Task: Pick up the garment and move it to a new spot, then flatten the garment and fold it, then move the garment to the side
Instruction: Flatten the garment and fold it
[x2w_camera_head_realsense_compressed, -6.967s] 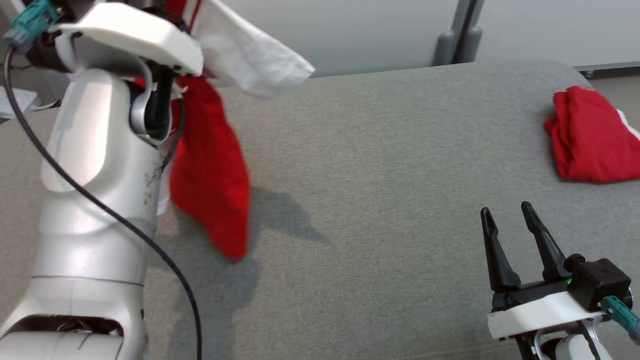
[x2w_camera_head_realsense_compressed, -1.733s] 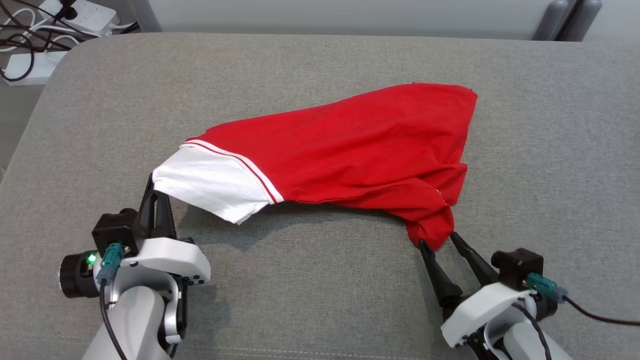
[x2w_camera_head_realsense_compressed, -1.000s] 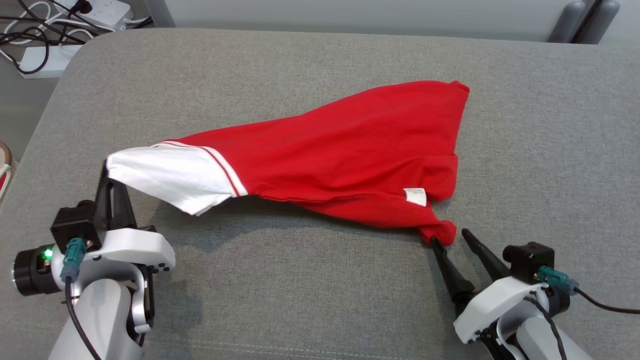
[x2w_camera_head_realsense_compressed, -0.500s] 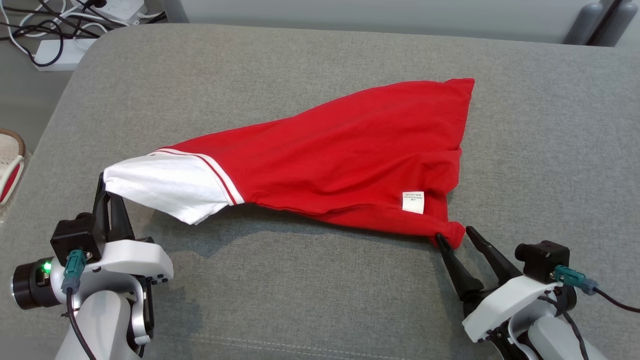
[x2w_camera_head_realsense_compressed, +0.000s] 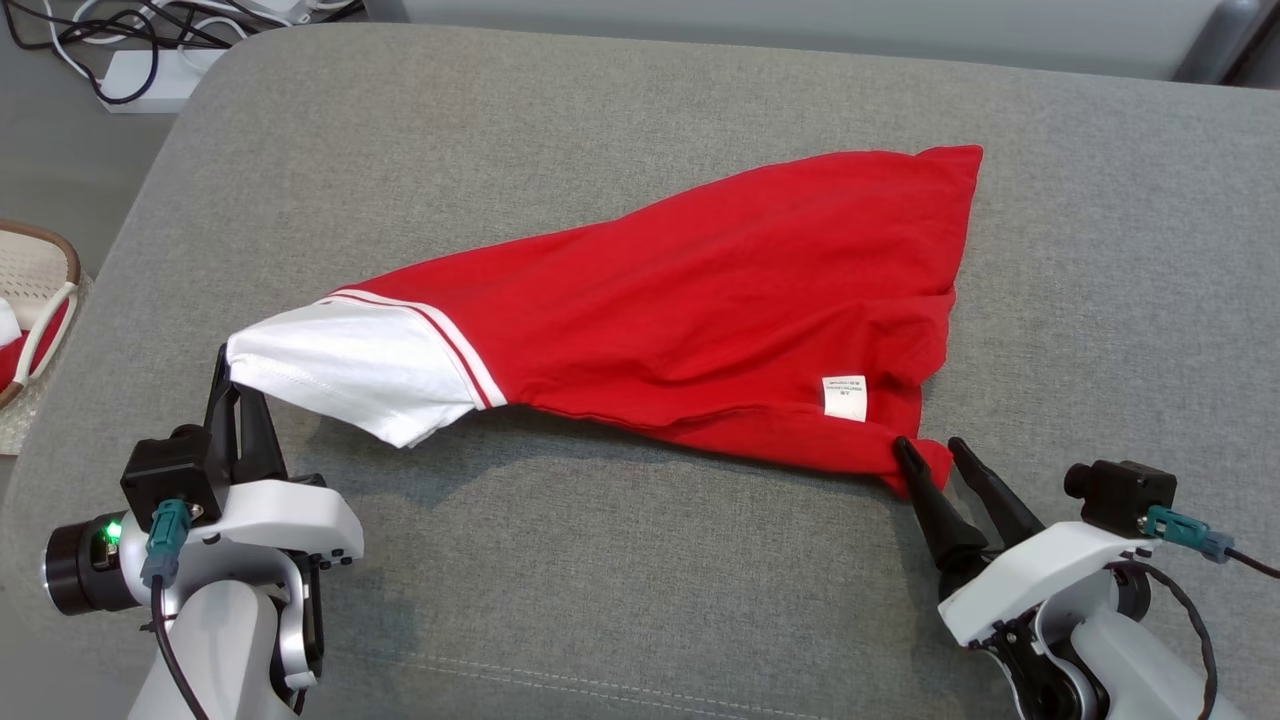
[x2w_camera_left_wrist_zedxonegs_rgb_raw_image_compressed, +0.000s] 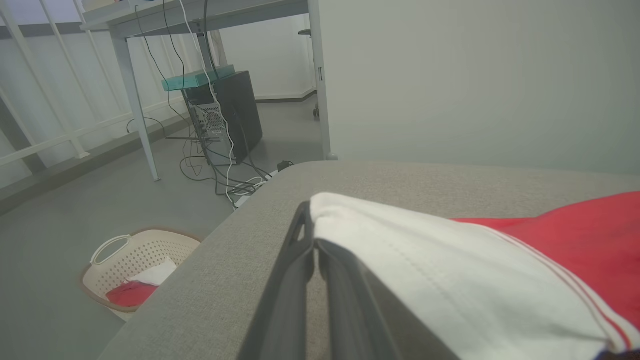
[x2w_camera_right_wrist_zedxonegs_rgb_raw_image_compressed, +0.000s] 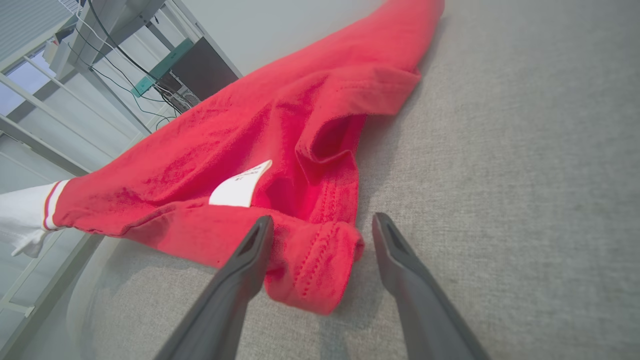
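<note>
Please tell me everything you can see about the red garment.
The garment is a red T-shirt of soft knit cloth, with a white sleeve edged by red stripes and a white label near its hem. It lies stretched, wrinkled, across the grey padded surface. The left gripper is shut on the sleeve edge, holding it up; a bunched red corner sits between the fingers of the open right gripper.

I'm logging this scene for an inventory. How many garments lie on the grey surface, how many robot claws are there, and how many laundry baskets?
garment on the grey surface: 1
claws: 2, the left claw and the right claw
laundry basket: 1
Total: 4
</note>
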